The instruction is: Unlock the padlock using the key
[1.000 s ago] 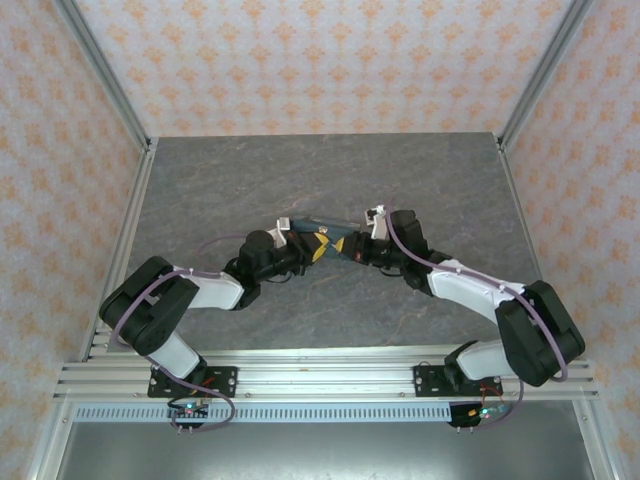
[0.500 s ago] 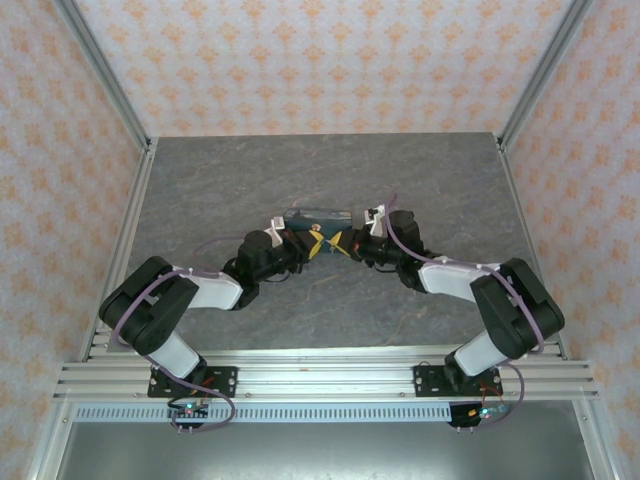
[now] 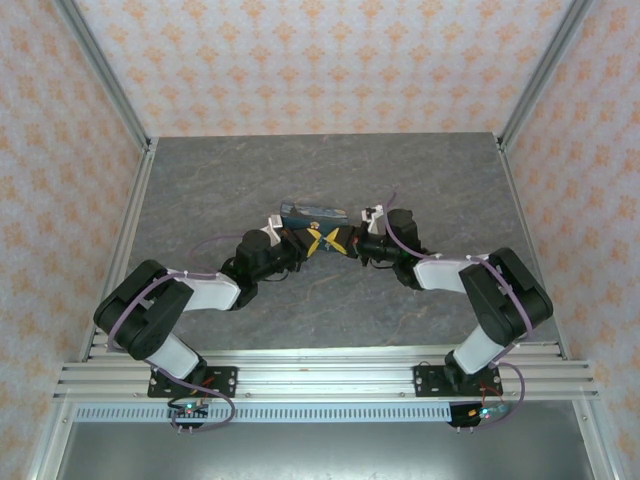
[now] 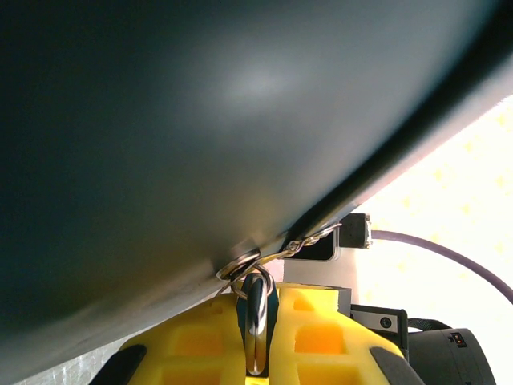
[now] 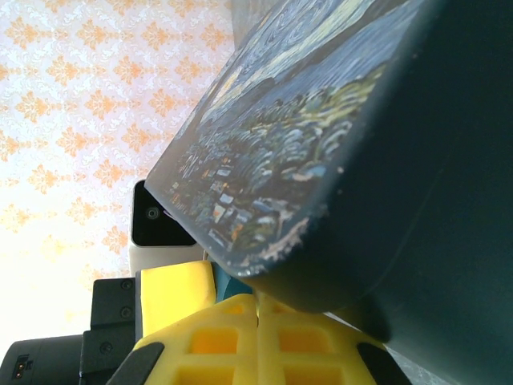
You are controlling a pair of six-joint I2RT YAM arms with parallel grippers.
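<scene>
In the left wrist view, the small bluish padlock (image 4: 255,317) with its silver shackle stands upright between my left gripper's (image 4: 256,295) yellow pads, which are shut on it. A silver ring with twisted wire (image 4: 244,263) touches the shackle top, under the dark box (image 4: 200,120). My right gripper (image 5: 258,303) is shut, pads pressed together right under the painted box's corner (image 5: 304,136). The key is hidden. From above, left gripper (image 3: 313,242) and right gripper (image 3: 337,240) meet tip to tip just in front of the box (image 3: 315,212).
The grey table (image 3: 250,170) is walled by patterned panels and metal posts. The blue night-sky box lies just behind both grippers. The left finger (image 5: 172,293) and a teal sliver (image 5: 227,286) show beside my right pads.
Both grippers have barely shifted, staying tip to tip. The right arm's elbow has folded in toward the left. The box now shows more fully behind them.
</scene>
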